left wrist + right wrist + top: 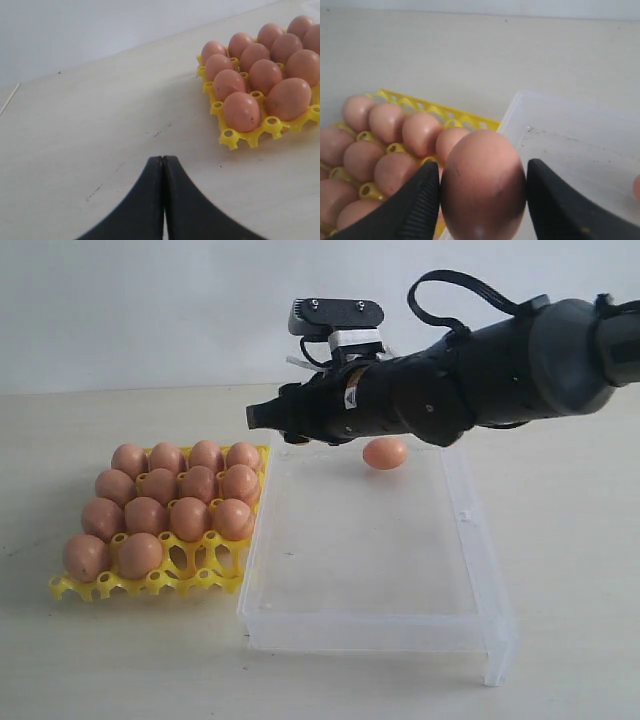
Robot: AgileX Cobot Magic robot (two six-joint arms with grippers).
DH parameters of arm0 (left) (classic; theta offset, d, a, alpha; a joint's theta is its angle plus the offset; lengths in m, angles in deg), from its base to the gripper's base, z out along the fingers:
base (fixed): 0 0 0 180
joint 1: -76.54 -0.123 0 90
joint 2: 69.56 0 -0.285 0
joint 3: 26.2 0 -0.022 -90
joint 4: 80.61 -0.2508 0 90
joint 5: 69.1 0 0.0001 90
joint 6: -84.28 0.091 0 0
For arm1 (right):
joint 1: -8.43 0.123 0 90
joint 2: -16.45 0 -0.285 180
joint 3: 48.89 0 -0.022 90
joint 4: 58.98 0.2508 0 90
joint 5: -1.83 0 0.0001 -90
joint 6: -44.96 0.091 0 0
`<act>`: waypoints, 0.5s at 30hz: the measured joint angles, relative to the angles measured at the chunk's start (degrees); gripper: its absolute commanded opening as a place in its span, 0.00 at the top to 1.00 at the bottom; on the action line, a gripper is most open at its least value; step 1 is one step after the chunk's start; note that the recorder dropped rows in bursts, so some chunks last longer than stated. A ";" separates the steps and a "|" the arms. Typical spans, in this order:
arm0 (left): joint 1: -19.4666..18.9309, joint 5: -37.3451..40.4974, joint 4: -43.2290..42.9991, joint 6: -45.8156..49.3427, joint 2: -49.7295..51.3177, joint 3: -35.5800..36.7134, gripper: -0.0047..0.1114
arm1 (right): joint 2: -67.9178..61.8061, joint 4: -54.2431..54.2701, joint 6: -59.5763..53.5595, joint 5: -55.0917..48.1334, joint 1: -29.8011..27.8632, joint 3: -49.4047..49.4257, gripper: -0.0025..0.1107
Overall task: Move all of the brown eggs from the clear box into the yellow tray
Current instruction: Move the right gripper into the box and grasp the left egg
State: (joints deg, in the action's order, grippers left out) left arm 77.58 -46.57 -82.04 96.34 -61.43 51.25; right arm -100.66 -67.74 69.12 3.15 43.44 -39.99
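Observation:
My right gripper (482,167) is shut on a brown egg (482,190), one finger pressed to each side of it. In the exterior view that gripper (258,417) hangs over the far left corner of the clear box (370,632), close to the yellow tray (75,588); the held egg is hidden there. Several brown eggs (160,485) fill most of the tray's cups. One more brown egg (385,453) lies in the box near its far wall. My left gripper (162,159) is shut and empty above bare table, beside the tray (235,137).
The tray's two front right cups (205,558) hold no egg. The clear box's near wall (495,655) stands toward the table's front edge. A pale wall rises behind the table.

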 measured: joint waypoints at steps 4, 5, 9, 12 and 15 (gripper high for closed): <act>0.00 0.00 0.00 0.00 0.00 0.00 0.96 | 4.65 0.66 -2.66 6.47 0.25 6.32 0.98; 0.00 0.00 0.00 0.00 0.00 0.00 0.96 | 5.52 0.88 -3.12 7.37 0.25 7.41 0.98; 0.00 0.00 0.00 0.00 0.00 0.00 0.96 | 9.00 1.11 -6.23 9.89 0.25 11.80 0.98; 0.00 0.00 0.00 0.00 0.00 0.00 0.96 | 10.98 1.23 -7.56 11.56 0.25 14.25 0.98; 0.00 0.00 0.00 0.00 0.00 0.00 0.96 | 12.09 1.30 -7.99 12.65 0.25 16.12 0.98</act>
State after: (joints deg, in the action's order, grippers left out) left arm 77.58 -46.57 -82.04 96.34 -61.43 51.25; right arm -88.57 -66.43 61.13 15.80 43.69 -23.87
